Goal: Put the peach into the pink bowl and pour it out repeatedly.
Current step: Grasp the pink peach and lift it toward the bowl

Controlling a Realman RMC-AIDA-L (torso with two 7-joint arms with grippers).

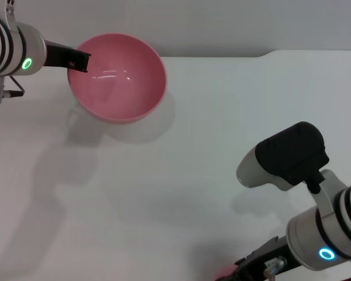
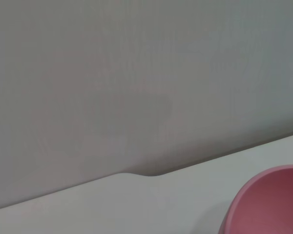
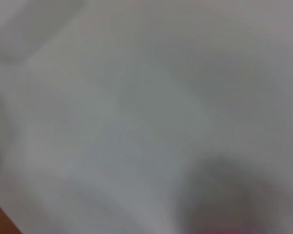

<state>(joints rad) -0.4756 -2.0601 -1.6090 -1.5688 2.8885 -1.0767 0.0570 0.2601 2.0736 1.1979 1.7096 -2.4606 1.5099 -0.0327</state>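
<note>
Holding the pink bowl (image 1: 117,77) by its left rim, my left gripper (image 1: 77,60) is clamped there, the bowl tipped and empty at the far left of the counter (image 1: 222,117). My right gripper (image 1: 254,266) is low at the near edge beside the peach (image 1: 225,273); whether its jaws are open I cannot tell. My left wrist view shows only the bowl's rim over the counter. My right wrist view shows a pink smudge. With so shallow a hold, I judge the bowl could twist loose.
</note>
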